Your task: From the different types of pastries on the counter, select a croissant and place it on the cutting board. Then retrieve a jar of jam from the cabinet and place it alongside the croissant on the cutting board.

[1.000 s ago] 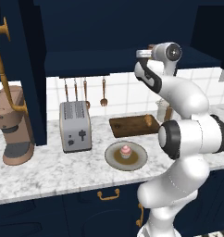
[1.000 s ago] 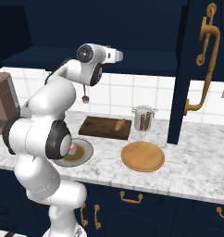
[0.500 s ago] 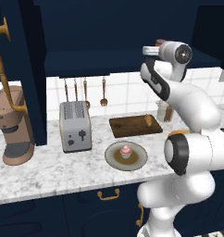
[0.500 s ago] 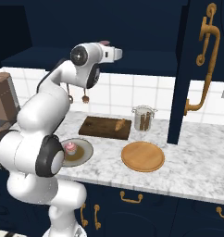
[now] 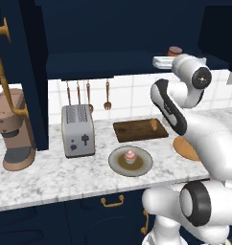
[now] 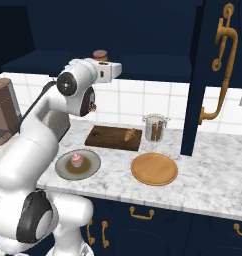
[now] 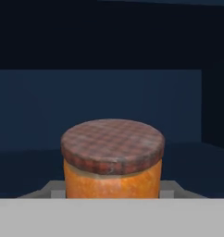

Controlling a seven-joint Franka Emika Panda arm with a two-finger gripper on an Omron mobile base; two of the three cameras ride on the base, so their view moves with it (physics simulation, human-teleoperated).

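Orange jar of jam (image 7: 112, 159) is held upright between the gripper's fingers, off the cabinet (image 6: 143, 30) shelf, lid up.

White tiled wall (image 5: 132, 98), navy drawers (image 6: 158, 227)

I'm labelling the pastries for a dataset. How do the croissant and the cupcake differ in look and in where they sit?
The croissant is plain golden-brown, lumpy and elongated; the cupcake is round, with pink frosting over a whitish base. The croissant lies on the dark cutting board near the wall; the cupcake stands on a round plate nearer the counter's front edge. Both are small and of similar size.
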